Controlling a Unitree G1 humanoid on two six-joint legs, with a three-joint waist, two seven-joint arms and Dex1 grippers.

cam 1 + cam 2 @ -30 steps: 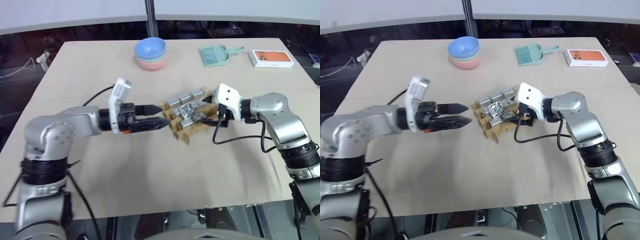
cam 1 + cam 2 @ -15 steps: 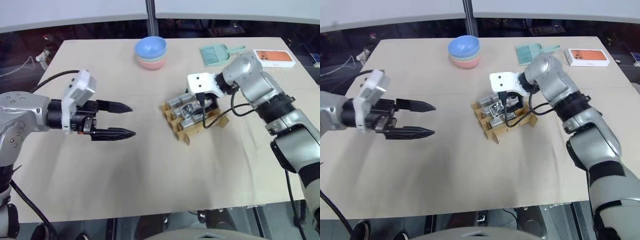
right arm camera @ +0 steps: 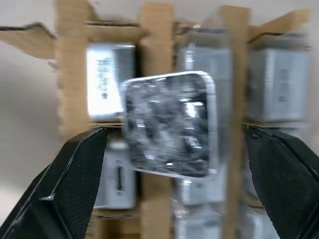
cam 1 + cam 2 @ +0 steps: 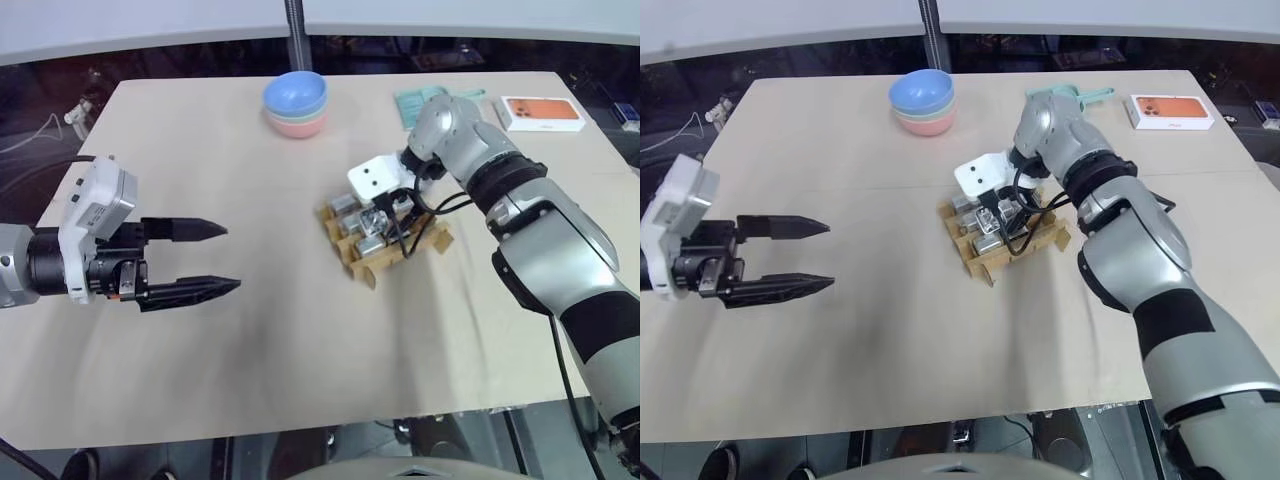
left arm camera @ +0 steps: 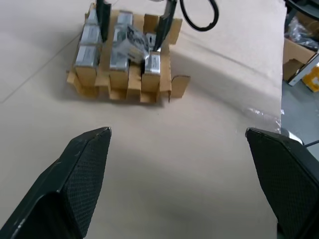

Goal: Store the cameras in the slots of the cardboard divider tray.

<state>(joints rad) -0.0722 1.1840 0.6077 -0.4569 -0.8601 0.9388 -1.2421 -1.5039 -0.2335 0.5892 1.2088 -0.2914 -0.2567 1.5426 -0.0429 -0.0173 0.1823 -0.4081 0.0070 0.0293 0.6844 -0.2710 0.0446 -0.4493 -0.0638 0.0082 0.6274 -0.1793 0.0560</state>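
The cardboard divider tray (image 4: 392, 247) sits right of the table's middle, with several silver-grey cameras (image 5: 85, 55) lying in its slots. One camera (image 3: 169, 124) rests tilted across the tops of the middle strips. My right gripper (image 4: 390, 212) points down over the tray, open, its fingers (image 3: 75, 174) standing either side of that tilted camera and clear of it. My left gripper (image 4: 231, 257) hovers well to the left of the tray, open and holding nothing, fingers (image 5: 82, 164) aimed toward it.
Stacked pastel bowls (image 4: 296, 103) stand at the back centre. A teal dustpan (image 4: 418, 98) lies partly behind my right arm, with a white-and-orange box (image 4: 545, 113) to its right. Bare tabletop (image 4: 280, 340) spreads between my left gripper and the tray.
My left gripper has pulled back to the left, away from the tray. My right arm has swung up from the tray's right side, and its gripper now points down over the tray.
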